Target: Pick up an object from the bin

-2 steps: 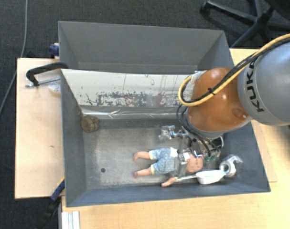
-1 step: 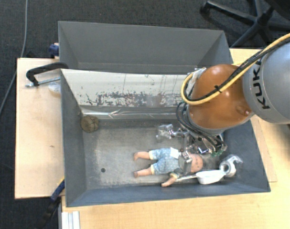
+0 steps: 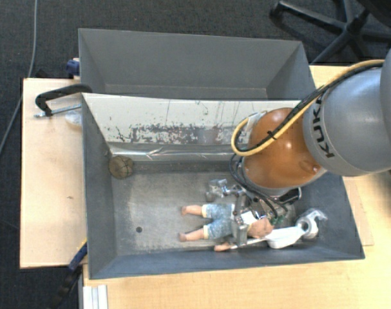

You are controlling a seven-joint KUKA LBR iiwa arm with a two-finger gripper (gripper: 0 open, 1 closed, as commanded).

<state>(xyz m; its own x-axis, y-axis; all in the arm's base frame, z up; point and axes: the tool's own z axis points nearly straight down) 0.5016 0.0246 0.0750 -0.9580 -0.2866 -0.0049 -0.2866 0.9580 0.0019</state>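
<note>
A small doll (image 3: 216, 222) in blue shorts lies on its back near the bin's front wall, bare legs pointing left and head (image 3: 263, 226) to the right. My gripper (image 3: 239, 220) is down at the doll's chest, between the shorts and the head, and its metal parts cover the shoulder area. Just right of the doll's head lies a white plastic piece (image 3: 286, 236) with a metal ring (image 3: 310, 221) at its end.
A round brown disc (image 3: 122, 167) lies at the back left of the bin floor, by the rear wall. The arm's orange cover and a yellow cable hang over the bin's right half.
</note>
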